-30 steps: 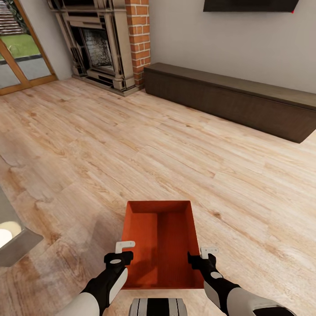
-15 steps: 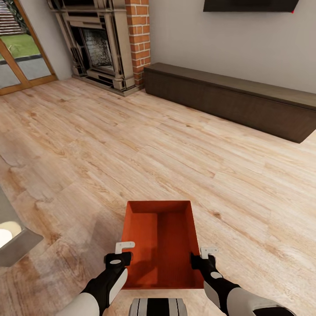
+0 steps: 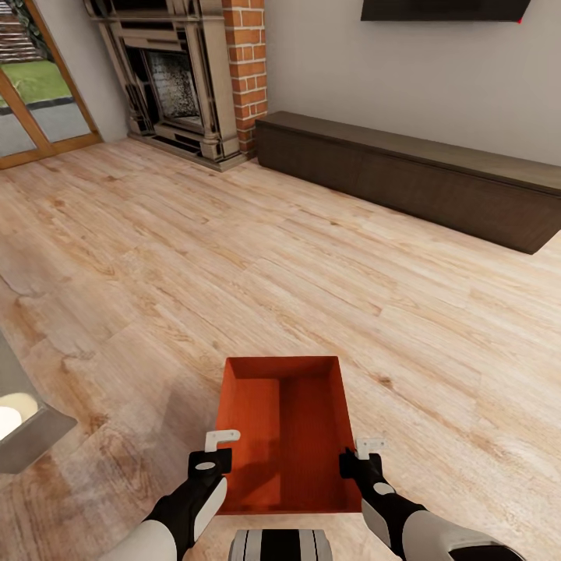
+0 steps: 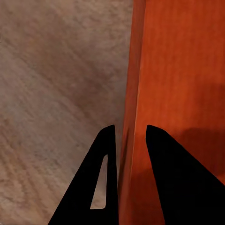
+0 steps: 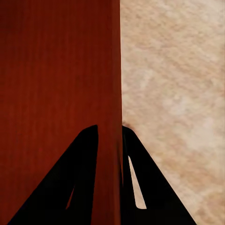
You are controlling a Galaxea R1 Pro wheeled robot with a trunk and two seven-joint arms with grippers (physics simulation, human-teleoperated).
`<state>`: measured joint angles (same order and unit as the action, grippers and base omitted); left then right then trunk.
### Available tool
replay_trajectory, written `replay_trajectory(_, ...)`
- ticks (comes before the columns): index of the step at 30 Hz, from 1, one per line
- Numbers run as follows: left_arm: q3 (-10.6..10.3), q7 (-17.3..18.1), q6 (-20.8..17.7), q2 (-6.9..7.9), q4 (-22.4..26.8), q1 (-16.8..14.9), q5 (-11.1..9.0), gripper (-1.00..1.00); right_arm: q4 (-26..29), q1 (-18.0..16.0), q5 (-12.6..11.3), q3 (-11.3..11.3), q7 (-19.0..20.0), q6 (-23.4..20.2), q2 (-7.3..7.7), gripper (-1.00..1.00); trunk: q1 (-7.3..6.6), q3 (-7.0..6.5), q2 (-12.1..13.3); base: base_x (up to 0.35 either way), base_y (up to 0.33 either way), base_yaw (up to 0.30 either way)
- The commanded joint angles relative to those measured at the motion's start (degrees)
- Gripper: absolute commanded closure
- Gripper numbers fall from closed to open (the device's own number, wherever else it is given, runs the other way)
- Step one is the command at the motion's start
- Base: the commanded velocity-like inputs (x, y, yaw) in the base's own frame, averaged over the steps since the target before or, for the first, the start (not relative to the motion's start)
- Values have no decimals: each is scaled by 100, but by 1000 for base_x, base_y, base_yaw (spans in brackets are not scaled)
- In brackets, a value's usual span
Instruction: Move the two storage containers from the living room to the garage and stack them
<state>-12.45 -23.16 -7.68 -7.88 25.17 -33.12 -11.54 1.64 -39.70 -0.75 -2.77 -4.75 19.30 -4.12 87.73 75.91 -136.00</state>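
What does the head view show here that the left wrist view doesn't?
Head view: the fireplace, brick column, long dark cabinet, wall TV, right pincer on the storage container's other wall, and its open inside. Left wrist view: up close, one finger outside the thin wall and one inside. Both: the red-orange storage container, left pincer and wood plank floor.

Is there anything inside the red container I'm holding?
No: in the head view the storage container, held by the left gripper and right gripper, is empty.
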Motion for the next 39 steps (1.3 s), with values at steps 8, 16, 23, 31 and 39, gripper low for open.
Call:
replay_trajectory(8, -21, -49, -41, 6, 14, -2, 2, 100, -6, -3, -48, -13, -26, 21, -1, 100, -67, -50, 119, 0, 0, 0)
replay_trajectory(16, -24, -48, -33, 6, 14, -2, 2, 100, -6, -3, -48, -13, -26, 21, -2, 100, -243, -194, 440, 0, 0, 0)
replay_trajectory(23, -21, -48, -32, 6, 14, -2, 2, 100, -6, -3, -48, -13, -25, 19, -1, 100, -396, -320, 720, 0, 0, 0)
replay_trajectory(31, -21, -48, -32, 6, 14, -2, 2, 100, -6, -3, -48, -13, -26, 21, -3, 100, -572, -463, 1041, 0, 0, 0)
replay_trajectory(39, -21, -47, -32, 6, 14, -2, 2, 100, -6, -3, -48, -13, -25, 18, -1, 100, -748, -607, 1362, 0, 0, 0)
